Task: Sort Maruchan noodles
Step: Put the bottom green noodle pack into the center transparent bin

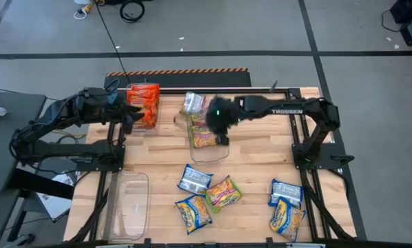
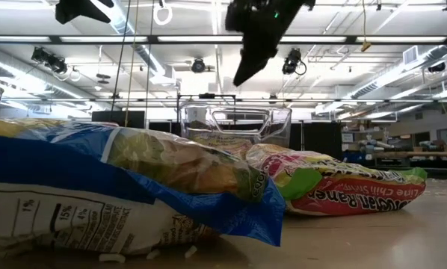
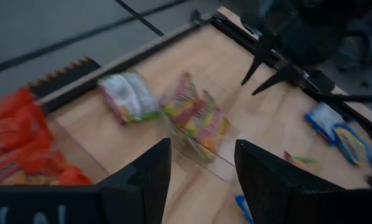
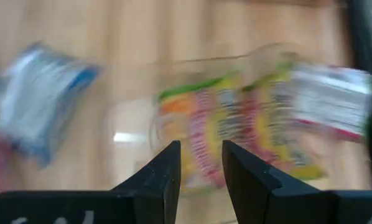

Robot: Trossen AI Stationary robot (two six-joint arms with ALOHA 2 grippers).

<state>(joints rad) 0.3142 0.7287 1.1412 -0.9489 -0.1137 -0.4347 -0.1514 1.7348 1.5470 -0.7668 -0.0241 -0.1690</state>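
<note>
Orange-red Maruchan packets (image 1: 144,102) fill a clear bin at the table's far left, and my left gripper (image 1: 132,116) hovers open beside them, holding nothing. Yellow-pink-green packets (image 1: 206,138) lie in a clear middle bin (image 1: 209,153). Another packet (image 1: 192,103) lies just beyond that bin, showing a white and green side. My right gripper (image 1: 222,139) hangs open over the middle bin, empty, as the right wrist view (image 4: 201,168) shows. Loose packets lie flat on the near half of the table: blue ones (image 1: 194,179) (image 1: 285,191), blue-yellow ones (image 1: 193,213) (image 1: 286,219) and a yellow-pink-green one (image 1: 224,193).
An empty clear bin (image 1: 130,200) stands at the near left of the table. Dark metal frame rails (image 1: 302,131) run along the table's right side by the right arm's base. In the low view, packets (image 2: 134,187) lie close to the camera, with the middle bin (image 2: 235,123) behind.
</note>
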